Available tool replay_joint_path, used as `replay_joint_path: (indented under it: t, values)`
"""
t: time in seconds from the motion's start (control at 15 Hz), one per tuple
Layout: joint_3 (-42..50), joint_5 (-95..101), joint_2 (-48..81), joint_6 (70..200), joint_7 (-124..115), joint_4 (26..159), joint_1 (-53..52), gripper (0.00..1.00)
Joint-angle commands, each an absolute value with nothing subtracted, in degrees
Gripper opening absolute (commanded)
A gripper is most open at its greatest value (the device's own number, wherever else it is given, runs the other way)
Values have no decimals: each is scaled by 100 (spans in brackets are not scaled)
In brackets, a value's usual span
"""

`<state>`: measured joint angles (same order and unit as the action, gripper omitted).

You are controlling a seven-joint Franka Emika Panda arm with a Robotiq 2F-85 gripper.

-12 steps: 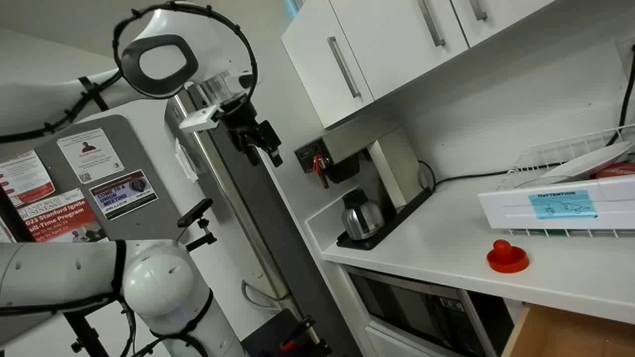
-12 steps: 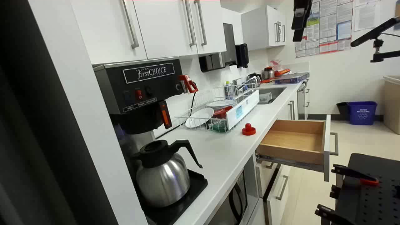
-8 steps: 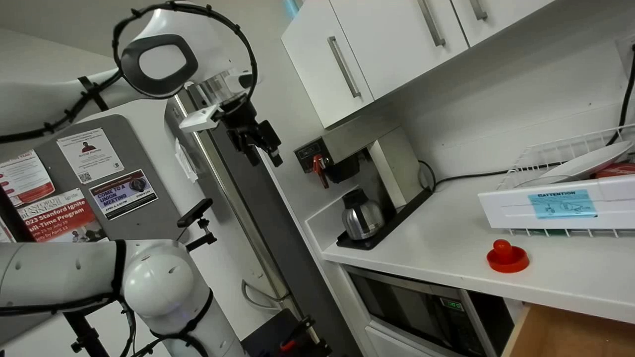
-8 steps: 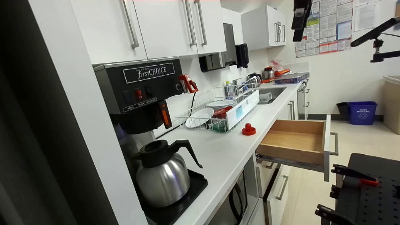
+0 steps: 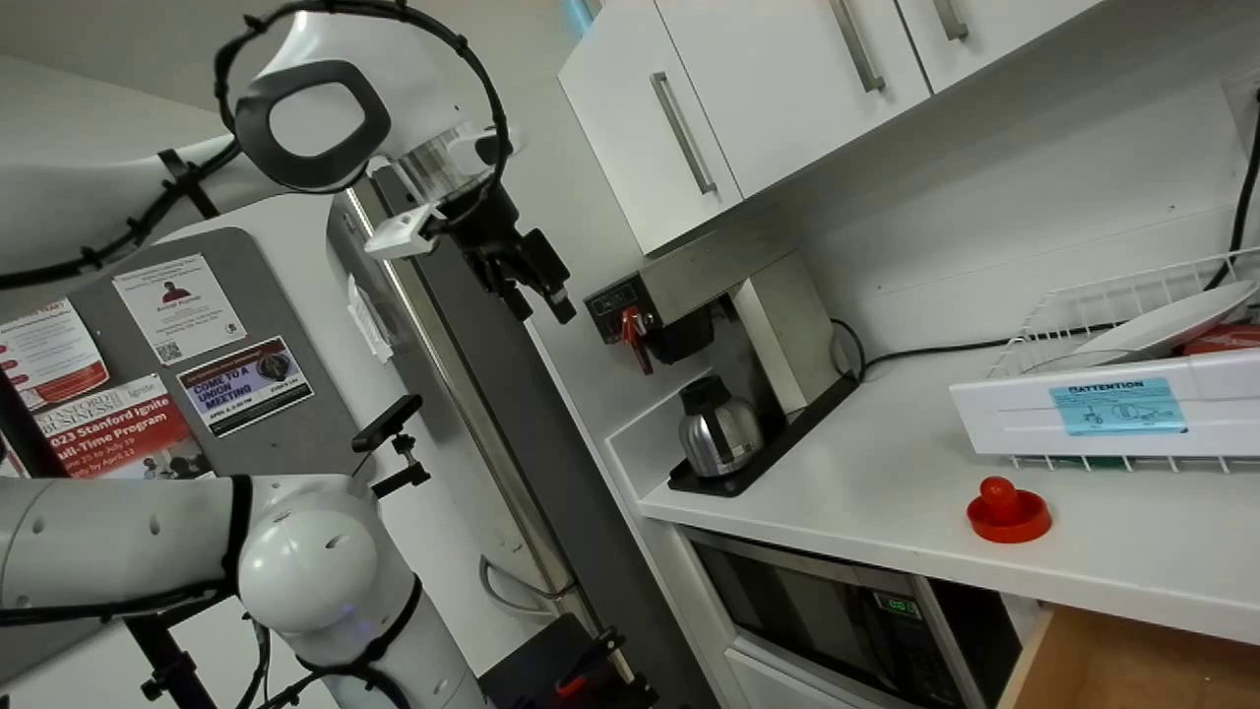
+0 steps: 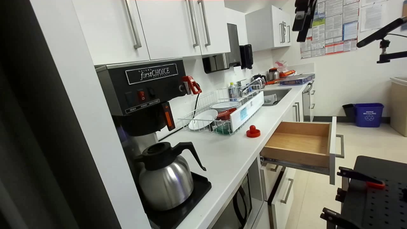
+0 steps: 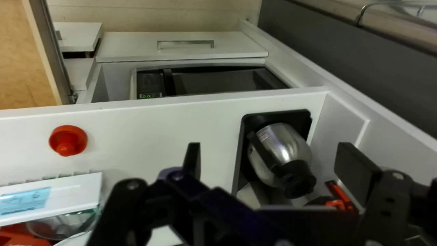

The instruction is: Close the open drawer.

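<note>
The open drawer (image 6: 332,149) is pulled far out from under the counter in an exterior view. It has light wood inside, a white front and a metal handle (image 6: 340,146), and nothing shows inside it. Part of the drawer (image 5: 1132,670) shows at the lower right in an exterior view, and part (image 7: 27,61) at the upper left in the wrist view. My gripper (image 5: 543,307) is high in the air near the fridge and coffee machine, well away from the drawer. In the wrist view, the gripper (image 7: 269,150) has its fingers wide apart with nothing between them.
The counter (image 6: 216,152) holds a coffee machine (image 6: 143,86), a steel pot (image 6: 167,181), a dish rack (image 6: 246,111) and a red knobbed disc (image 6: 253,132). Cabinets (image 5: 787,79) hang above. A lower drawer front (image 6: 284,197) seems to stand out slightly. A black perforated table (image 6: 378,203) stands near the drawer.
My gripper has moved slightly right in an exterior view during the last half second, with a slight turn. The drawer has not moved.
</note>
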<state>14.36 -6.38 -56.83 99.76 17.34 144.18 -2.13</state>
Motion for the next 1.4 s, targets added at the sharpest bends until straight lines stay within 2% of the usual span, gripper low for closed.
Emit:
replay_joint_path:
  t: [0.0,0.47,0.8,0.87,0.93,1.33]
  values:
    - [1879,-343,-5462,10742,1712,14679,463,100]
    - [3178,294,-4550,12292,1692,15551,1848,100]
    - [3739,401,-3427,13677,1503,16020,2565,100]
    - [3562,509,-3270,13314,1391,15945,2691,100]
    - [3701,283,-3655,13322,1785,15982,2574,100]
    - [3559,317,-3217,13326,1619,15944,2689,100]
